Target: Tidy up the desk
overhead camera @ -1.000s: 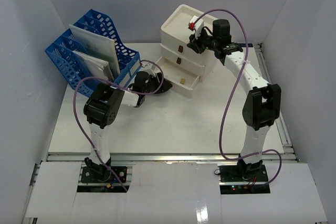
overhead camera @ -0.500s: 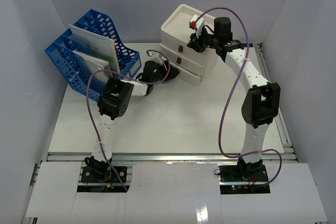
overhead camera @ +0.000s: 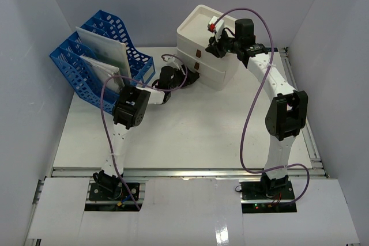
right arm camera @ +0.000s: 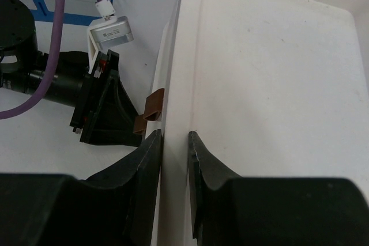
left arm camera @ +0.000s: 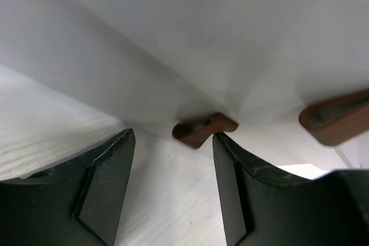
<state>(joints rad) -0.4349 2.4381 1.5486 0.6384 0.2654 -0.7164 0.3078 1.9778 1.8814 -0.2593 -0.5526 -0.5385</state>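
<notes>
While my left end effector (left arm camera: 172,159) sat low against the front of the white drawer box (overhead camera: 199,27), its fingers were apart, one on each side of the lowest brown handle (left arm camera: 203,129) without closing on it. My right end effector (right arm camera: 173,142) was clamped on the rim (right arm camera: 176,84) of the box's top tray, the thin white wall pinched between both fingers. The bench (overhead camera: 190,136) lay under all of it, stretching from my bases to the back wall, with the box at the back centre-right and the blue file rack (overhead camera: 101,56) at the back left.

I judged the lowest drawer to be in or nearly in. The danger lay in the left fingers: backing out crooked could hook that handle and drag the drawer open again. A harder push could shove the whole box along the bench if my narrow right-hand pinch slipped off the rim. The fingers also rode close to the bench and could scrape it.
</notes>
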